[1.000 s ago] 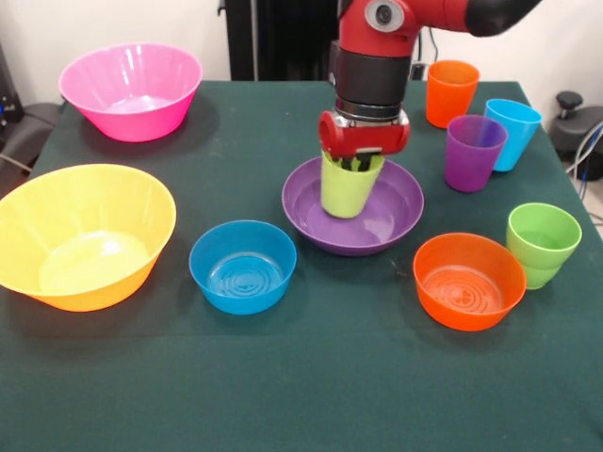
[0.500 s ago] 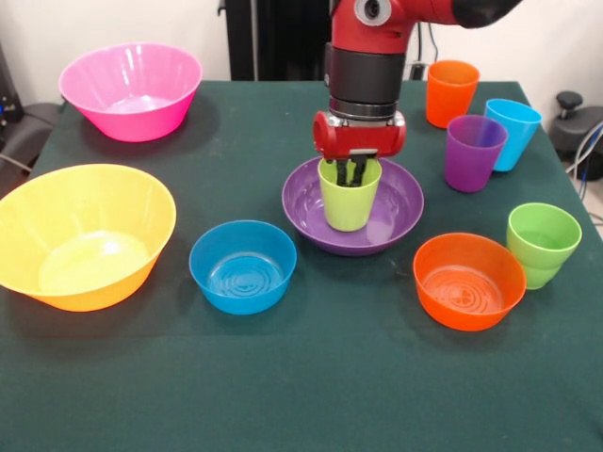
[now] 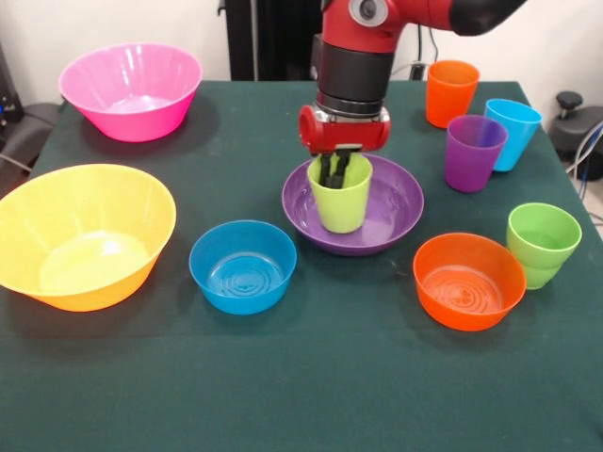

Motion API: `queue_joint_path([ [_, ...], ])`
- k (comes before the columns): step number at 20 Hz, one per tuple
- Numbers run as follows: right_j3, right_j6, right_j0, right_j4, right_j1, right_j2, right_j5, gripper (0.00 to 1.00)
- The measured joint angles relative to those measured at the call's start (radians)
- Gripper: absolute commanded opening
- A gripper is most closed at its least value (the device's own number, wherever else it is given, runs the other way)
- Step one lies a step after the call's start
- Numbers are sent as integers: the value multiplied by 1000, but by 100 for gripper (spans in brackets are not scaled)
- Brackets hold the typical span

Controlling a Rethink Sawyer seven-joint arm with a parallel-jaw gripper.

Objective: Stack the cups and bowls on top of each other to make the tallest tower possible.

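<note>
No legible text, label, brand, number or sign appears on any cup, bowl, arm or table surface.

Dark green cloth on the table (image 3: 311, 395). Glossy pink for the big round plastic bowl (image 3: 131, 90), yellow-orange for the other deep bowl (image 3: 83, 234). Purple: wide shallow bowl (image 3: 396, 212) and one tapered tumbler (image 3: 474, 153). Lime-yellow cup (image 3: 340, 195); blue small bowl (image 3: 243, 266); orange small bowl (image 3: 468, 280); orange tumbler (image 3: 450, 92); light blue tumbler (image 3: 515, 130); green tumbler (image 3: 543, 243). Red and black on the gripper (image 3: 334, 171).
</note>
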Motion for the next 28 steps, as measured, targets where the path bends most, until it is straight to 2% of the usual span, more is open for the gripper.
queue_joint_path([
  [4,0,0,0,-22,3,0,0,0],
  [18,0,0,0,-22,-7,2,0,0],
  [28,0,0,-6,-22,-35,42,0,0],
])
